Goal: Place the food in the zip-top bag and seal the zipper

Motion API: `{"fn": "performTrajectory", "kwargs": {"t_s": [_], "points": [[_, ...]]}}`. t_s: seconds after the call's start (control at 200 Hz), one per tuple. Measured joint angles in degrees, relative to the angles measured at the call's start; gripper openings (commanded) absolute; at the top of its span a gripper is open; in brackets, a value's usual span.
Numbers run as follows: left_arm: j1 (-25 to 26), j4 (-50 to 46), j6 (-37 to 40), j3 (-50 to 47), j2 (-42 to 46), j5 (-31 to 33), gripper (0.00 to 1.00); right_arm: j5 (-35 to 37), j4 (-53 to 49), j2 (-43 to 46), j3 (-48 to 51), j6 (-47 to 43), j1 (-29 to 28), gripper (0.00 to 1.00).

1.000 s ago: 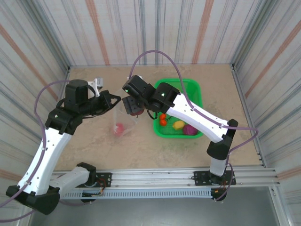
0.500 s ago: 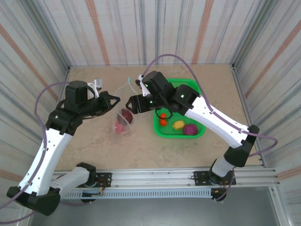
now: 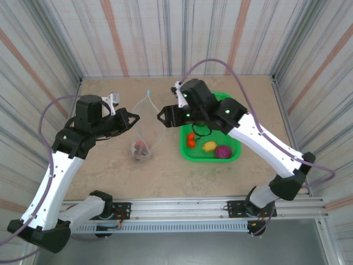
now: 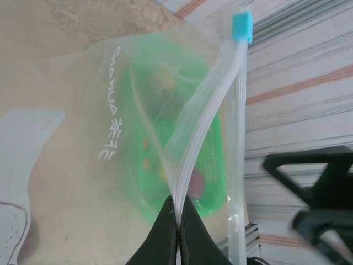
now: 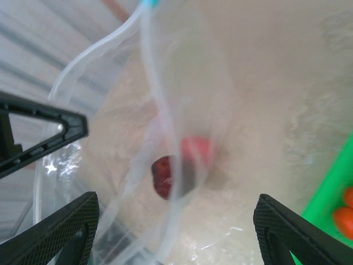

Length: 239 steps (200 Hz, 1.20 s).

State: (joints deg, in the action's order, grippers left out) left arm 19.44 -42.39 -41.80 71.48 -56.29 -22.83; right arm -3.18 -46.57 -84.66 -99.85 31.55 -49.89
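The clear zip-top bag (image 3: 144, 128) hangs open over the table, and my left gripper (image 3: 134, 117) is shut on its mouth edge. In the left wrist view the jaws (image 4: 177, 208) pinch the zipper strip (image 4: 205, 116), with the light-blue slider (image 4: 241, 26) at its far end. A dark red food piece (image 5: 163, 175) and a pinkish-red one (image 5: 196, 150) lie at the bag's bottom (image 3: 142, 150). My right gripper (image 3: 164, 117) is open and empty beside the bag, its fingers (image 5: 55, 234) wide apart. Orange-red (image 3: 191, 139), yellow (image 3: 209, 146) and magenta (image 3: 223, 152) food lie in the basket.
The green mesh basket (image 3: 229, 107) sits right of the bag, under my right arm. Striped walls close in the table on three sides. The left gripper's finger (image 5: 44, 130) shows dark in the right wrist view, close to the bag's mouth.
The right gripper let go of the dark red piece over the bag and drew back to the right. The piece dropped to the bag's bottom. The left gripper kept its hold.
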Motion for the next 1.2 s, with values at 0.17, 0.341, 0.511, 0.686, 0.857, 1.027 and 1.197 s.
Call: {"fn": "performTrajectory", "kwargs": {"t_s": [0.17,0.341,0.511,0.686,0.857,1.027,1.197], "points": [[0.00,-1.05,1.20,0.02,0.24,0.20,0.00,5.35,-0.70,6.75,6.91,-0.85,9.97,0.77],[0.00,-1.20,1.55,0.00,1.11,0.15,0.00,5.29,-0.57,5.09,17.75,-0.68,17.16,0.80],[0.00,-1.11,1.55,0.00,1.86,-0.09,0.00,5.86,0.70,-4.76,18.88,-0.52,18.86,0.82],[0.02,-0.94,1.55,-0.39,1.84,-0.57,0.00,8.35,2.54,-15.69,13.97,-0.15,19.54,0.84],[0.02,-0.61,1.55,-1.86,1.84,-1.60,0.00,9.29,4.17,-24.48,8.81,0.98,21.88,0.85],[0.02,-0.44,1.57,-2.75,1.77,-1.86,0.00,9.44,4.74,-31.43,4.66,1.01,23.71,0.85],[0.02,-0.24,1.77,-2.78,1.77,-2.25,0.00,9.44,4.92,-36.46,1.33,0.96,24.04,0.83]]}}
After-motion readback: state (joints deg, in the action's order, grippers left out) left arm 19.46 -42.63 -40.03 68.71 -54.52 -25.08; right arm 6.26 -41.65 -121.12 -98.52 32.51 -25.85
